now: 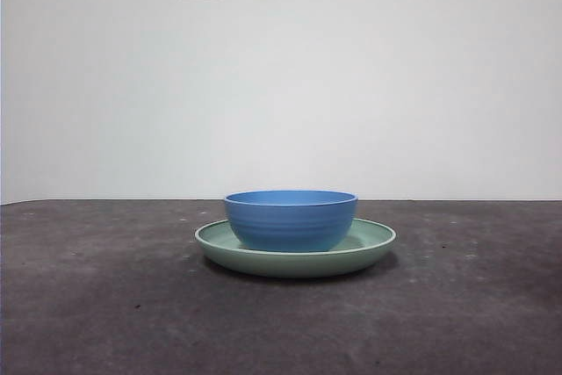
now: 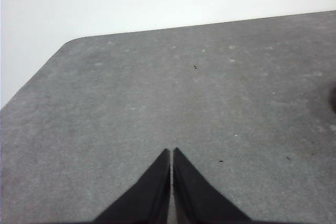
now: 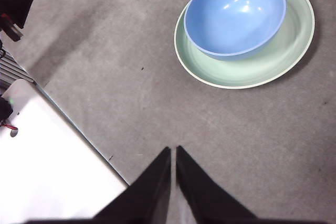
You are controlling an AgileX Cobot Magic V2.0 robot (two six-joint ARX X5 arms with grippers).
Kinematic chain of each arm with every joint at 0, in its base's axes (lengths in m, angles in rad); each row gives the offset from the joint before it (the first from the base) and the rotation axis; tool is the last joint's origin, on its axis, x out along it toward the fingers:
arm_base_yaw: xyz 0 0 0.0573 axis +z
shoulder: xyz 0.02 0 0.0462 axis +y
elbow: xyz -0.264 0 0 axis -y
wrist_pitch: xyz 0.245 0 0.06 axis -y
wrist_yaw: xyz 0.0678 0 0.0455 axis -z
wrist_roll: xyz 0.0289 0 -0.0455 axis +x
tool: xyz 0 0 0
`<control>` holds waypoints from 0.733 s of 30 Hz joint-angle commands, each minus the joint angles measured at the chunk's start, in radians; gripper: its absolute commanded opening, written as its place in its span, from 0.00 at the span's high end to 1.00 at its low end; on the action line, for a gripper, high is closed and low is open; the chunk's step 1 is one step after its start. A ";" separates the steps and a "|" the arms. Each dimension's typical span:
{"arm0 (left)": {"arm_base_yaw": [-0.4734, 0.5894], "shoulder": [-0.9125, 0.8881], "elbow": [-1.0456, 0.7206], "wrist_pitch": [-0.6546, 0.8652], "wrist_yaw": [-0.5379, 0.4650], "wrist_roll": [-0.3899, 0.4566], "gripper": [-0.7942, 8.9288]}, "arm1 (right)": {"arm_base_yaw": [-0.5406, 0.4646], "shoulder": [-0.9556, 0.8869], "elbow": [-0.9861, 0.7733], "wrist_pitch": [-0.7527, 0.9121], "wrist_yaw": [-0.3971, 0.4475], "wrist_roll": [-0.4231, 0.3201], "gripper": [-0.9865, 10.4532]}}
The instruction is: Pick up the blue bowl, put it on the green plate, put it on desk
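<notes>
On green plate (image 1: pixel 373 248) sits blue bowl (image 1: pixel 291 218); both grippers clenched, w/ nothing held.

Left end effector (image 2: pixel 171 153) jaws closed, right end effector (image 3: pixel 173 151) jaws closed, both raised

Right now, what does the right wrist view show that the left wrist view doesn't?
Only the right wrist view shows the blue bowl sitting in the green plate, off-centre toward one rim, plus the table's near edge and equipment beyond it. Only the left wrist view shows the desk's rounded far corner against the wall. Both show bare desk and a shut, empty claw: right claw, left claw.
</notes>
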State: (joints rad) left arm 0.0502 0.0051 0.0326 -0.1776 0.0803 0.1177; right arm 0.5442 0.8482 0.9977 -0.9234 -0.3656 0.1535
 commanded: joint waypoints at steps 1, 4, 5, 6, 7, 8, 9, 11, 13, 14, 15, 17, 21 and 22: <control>0.002 -0.002 -0.021 -0.008 0.000 -0.006 0.91 | 0.008 0.006 0.018 0.010 -0.001 -0.009 0.90; 0.002 -0.002 -0.021 -0.008 0.000 -0.006 0.91 | 0.008 0.006 0.018 0.010 -0.001 -0.009 0.90; 0.002 -0.002 -0.021 -0.008 0.000 -0.006 0.91 | 0.008 0.006 0.018 0.010 -0.001 -0.009 0.90; 0.002 -0.002 -0.021 -0.008 0.000 -0.006 0.91 | 0.008 0.006 0.018 0.010 -0.001 -0.009 0.90; 0.002 -0.002 -0.021 -0.008 0.000 -0.006 0.91 | 0.008 0.006 0.018 0.010 -0.001 -0.009 0.90; 0.002 -0.002 -0.021 -0.008 0.000 -0.006 0.91 | 0.008 0.006 0.018 0.010 -0.001 -0.009 0.90; 0.002 -0.002 -0.021 -0.008 0.000 -0.006 0.91 | 0.008 0.006 0.018 0.010 -0.001 -0.009 0.90; 0.002 -0.002 -0.021 -0.008 0.000 -0.006 0.91 | 0.008 0.006 0.018 0.010 -0.001 -0.009 0.90; 0.002 -0.002 -0.021 -0.008 0.000 -0.006 0.91 | 0.008 0.006 0.018 0.010 -0.001 -0.009 0.90; 0.002 -0.002 -0.021 -0.008 0.000 -0.006 0.91 | 0.008 0.006 0.018 0.010 -0.001 -0.009 0.90; 0.002 -0.002 -0.021 -0.008 0.000 -0.006 0.91 | 0.008 0.006 0.018 0.010 -0.001 -0.009 0.90; 0.002 -0.002 -0.021 -0.008 0.000 -0.006 0.91 | 0.008 0.006 0.018 0.010 -0.001 -0.009 0.90; 0.002 -0.002 -0.021 -0.008 0.000 -0.006 0.91 | -0.032 -0.033 0.017 0.015 0.030 -0.069 0.90; 0.002 -0.002 -0.021 -0.008 0.000 -0.006 0.91 | -0.054 -0.046 0.014 0.032 0.050 -0.076 0.90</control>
State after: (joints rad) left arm 0.0502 0.0051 0.0326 -0.1772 0.0803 0.1143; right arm 0.4976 0.8097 0.9977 -0.9108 -0.3298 0.1143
